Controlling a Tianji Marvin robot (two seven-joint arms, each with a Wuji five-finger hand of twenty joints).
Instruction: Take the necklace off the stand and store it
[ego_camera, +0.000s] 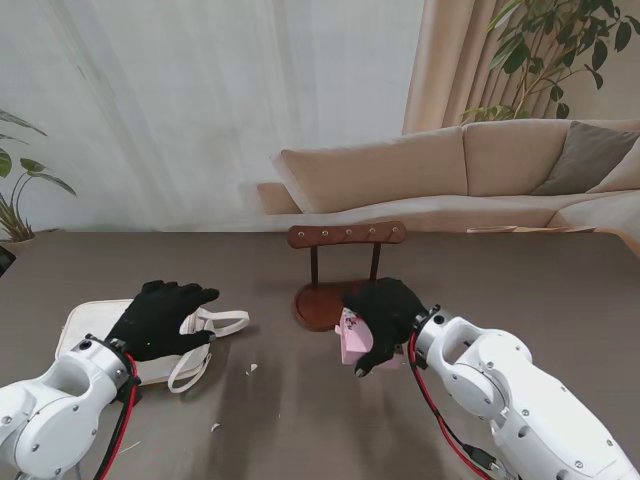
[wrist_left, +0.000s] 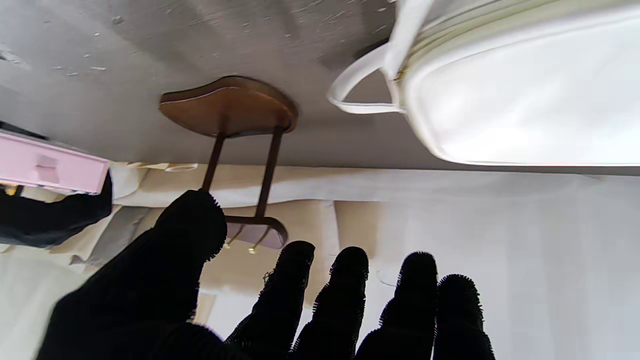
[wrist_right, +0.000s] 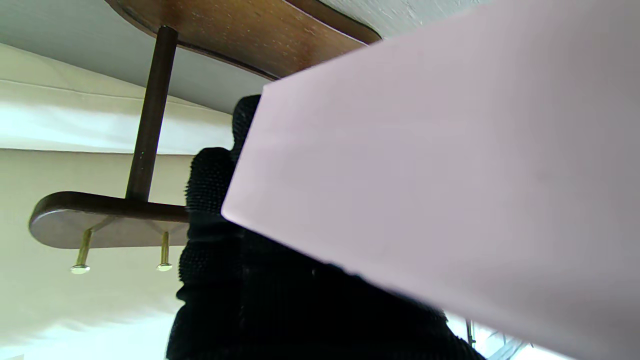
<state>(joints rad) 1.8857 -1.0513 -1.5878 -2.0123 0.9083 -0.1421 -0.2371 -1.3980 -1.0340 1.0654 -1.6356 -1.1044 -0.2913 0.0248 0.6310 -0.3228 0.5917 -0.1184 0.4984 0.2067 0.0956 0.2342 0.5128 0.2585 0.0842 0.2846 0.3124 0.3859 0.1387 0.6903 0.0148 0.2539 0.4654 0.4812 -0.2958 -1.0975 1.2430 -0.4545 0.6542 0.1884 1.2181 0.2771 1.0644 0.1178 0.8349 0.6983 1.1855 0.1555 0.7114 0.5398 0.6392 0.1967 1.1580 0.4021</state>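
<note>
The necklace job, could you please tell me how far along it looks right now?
Done, apparently: the wooden stand has bare pegs, no necklace hanging. In hand: the right hand grips a pink box beside the stand's base; the necklace itself isn't visible, so I cannot tell whether it is inside. The left hand hovers open over the white bag. Left: stowing it, possibly in that bag.

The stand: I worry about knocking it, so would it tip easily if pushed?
Probably not from a low push: the stand has a broad wooden base. Its hook bar sits high on two thin posts, so a shove up there might rock it. It looks stiff, and unlikely to roll.
</note>
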